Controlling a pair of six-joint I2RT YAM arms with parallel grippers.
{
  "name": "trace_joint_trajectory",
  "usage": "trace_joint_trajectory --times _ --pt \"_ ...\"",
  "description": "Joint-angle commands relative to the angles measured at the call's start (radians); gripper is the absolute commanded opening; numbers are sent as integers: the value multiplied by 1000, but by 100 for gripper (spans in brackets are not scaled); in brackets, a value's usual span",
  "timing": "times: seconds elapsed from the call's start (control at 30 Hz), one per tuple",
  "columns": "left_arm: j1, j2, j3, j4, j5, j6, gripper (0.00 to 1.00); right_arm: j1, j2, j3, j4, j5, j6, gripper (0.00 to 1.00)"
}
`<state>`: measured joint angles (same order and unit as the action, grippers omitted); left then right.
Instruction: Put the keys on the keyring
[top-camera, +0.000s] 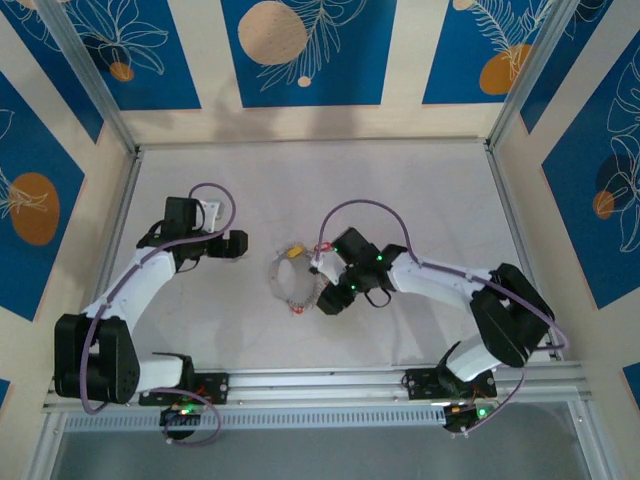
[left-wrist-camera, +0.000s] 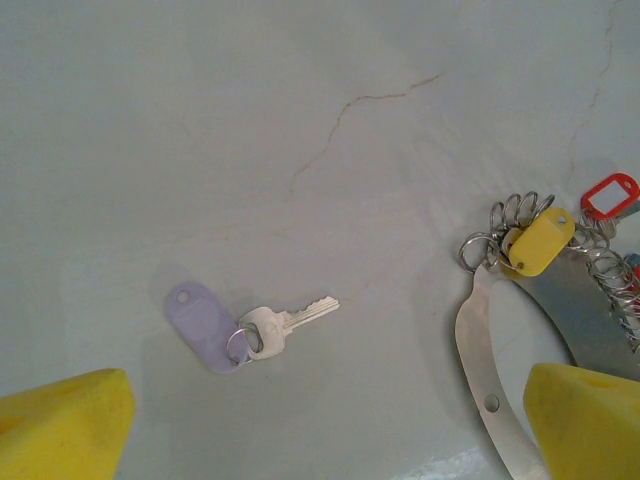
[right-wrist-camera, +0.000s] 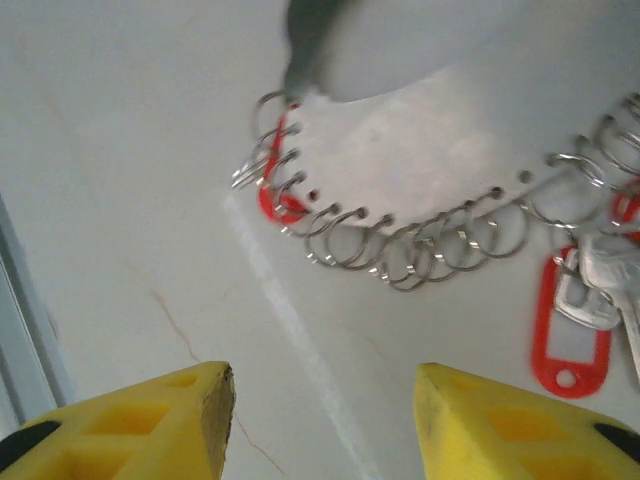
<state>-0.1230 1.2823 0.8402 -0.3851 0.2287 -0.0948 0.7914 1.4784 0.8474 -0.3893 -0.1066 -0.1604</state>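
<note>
The keyring (top-camera: 290, 282) lies mid-table, a wide grey metal band (right-wrist-camera: 420, 130) with many small split rings along its edge. A yellow-tagged key (left-wrist-camera: 540, 242) and red-tagged keys (right-wrist-camera: 570, 330) hang on it. One key with a pale purple tag (left-wrist-camera: 205, 325) lies loose on the table, left of the keyring (left-wrist-camera: 482, 340). My left gripper (left-wrist-camera: 325, 430) hovers open above that loose key, with nothing between its fingers. To the ring's right, my right gripper (right-wrist-camera: 325, 420) is open and empty, just short of the ring's edge. In the top view the left gripper (top-camera: 235, 245) and right gripper (top-camera: 325, 282) flank the ring.
The table is pale marble with thin brown veins (left-wrist-camera: 340, 110). A metal rail (top-camera: 330, 380) runs along the near edge and aluminium posts (top-camera: 110, 120) frame the sides. Patterned blue panels stand behind.
</note>
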Motion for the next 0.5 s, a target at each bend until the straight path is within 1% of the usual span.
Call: trace_joint_trajectory --times 0.0,0.07,0.23,0.37,0.47 --pt "-11 -7 -8 -1 18 9 100 -4 -22 -62 138 85 -344 49" --pt "-13 -6 -6 -4 28 17 100 15 -9 -102 187 100 -415 48" --pt "-20 -9 -11 3 45 25 100 85 44 -185 370 160 -505 39" --pt "-28 -13 -7 1 49 35 100 107 91 -188 454 215 -529 34" --pt "-37 -13 -3 -5 49 41 100 109 113 -200 520 267 -540 34"
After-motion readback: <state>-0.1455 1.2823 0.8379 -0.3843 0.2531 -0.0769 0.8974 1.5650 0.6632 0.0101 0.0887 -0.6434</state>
